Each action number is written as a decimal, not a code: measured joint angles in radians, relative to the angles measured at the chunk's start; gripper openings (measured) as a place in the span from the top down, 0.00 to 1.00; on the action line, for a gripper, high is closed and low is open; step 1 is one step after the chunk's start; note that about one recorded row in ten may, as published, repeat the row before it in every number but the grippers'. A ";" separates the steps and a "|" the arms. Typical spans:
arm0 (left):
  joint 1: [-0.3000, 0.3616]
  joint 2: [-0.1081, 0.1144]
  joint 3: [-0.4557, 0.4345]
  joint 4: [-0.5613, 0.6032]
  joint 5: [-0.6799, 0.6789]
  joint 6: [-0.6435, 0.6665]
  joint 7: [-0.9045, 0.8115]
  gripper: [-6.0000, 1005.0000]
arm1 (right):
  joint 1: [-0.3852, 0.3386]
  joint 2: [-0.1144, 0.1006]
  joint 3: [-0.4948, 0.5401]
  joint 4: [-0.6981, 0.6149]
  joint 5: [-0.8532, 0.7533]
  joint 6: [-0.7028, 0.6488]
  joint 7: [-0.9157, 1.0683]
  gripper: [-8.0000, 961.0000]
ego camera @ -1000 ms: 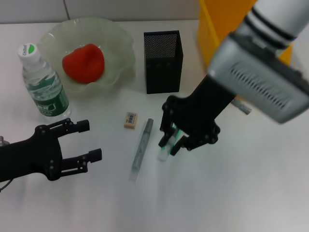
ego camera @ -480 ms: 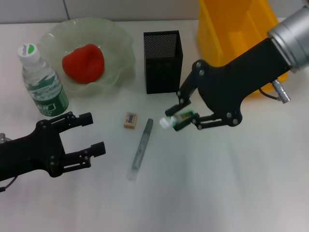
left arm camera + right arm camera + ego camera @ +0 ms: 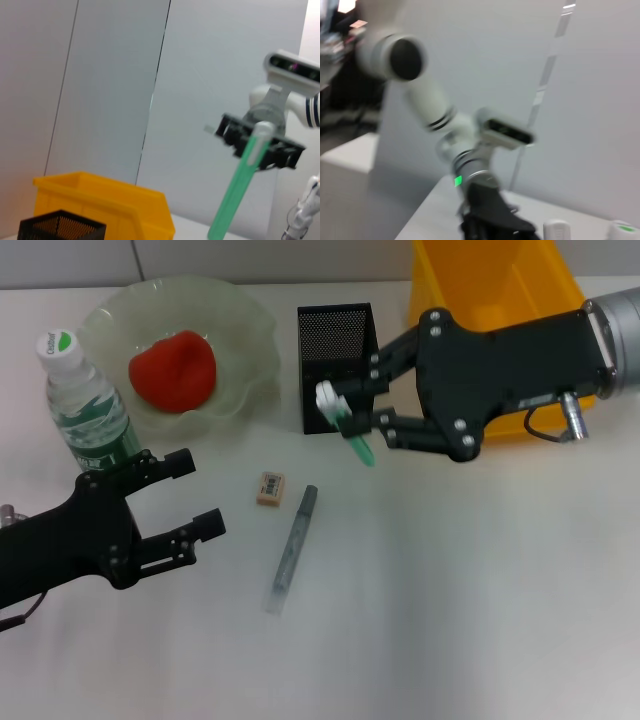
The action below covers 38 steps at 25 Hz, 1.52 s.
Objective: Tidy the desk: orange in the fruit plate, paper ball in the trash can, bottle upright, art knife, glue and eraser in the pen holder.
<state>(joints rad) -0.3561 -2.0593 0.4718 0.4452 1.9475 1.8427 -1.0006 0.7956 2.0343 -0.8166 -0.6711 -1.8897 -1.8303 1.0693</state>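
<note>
Nearest the robot in the head view, at about eight o'clock, the left gripper (image 3: 190, 510) hovers over the white desk (image 3: 450, 620) with its two fingers spread apart and nothing between them. Just past it toward the middle, the art knife (image 3: 291, 548) lies flat on the desk, slanted, its dark end pointing toward twelve o'clock. The eraser (image 3: 270, 488) lies at the knife's eleven o'clock, close beside its tip but apart from it.

At about ten o'clock the bottle (image 3: 88, 410) stands upright on the desk, white cap up, green label around it. Behind it, at eleven o'clock, the pale green fruit plate (image 3: 245, 325) holds the orange (image 3: 173, 370), which looks red here.

Just above centre, the right gripper (image 3: 345, 412) reaches in from three o'clock and is clenched on the glue (image 3: 352, 430), a green stick with a white cap. The glue is lifted off the desk and tilted, white cap toward eleven o'clock, green end toward five o'clock, right in front of the black mesh pen holder (image 3: 335, 340). The left wrist view shows the glue (image 3: 240, 190) pinched near its cap and hanging slanted, with the pen holder (image 3: 60, 227) low in the foreground.

Farthest back, at one o'clock, stands a yellow bin (image 3: 495, 290), behind the right arm.
</note>
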 joint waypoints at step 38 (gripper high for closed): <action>0.003 -0.007 -0.007 -0.121 -0.072 -0.025 0.066 0.19 | 0.043 0.048 0.034 0.325 0.363 0.662 0.036 0.70</action>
<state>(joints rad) -0.3528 -2.0664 0.4644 0.3237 1.8759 1.8177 -0.9342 0.8390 2.0827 -0.7829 -0.3457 -1.5264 -1.1682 1.1053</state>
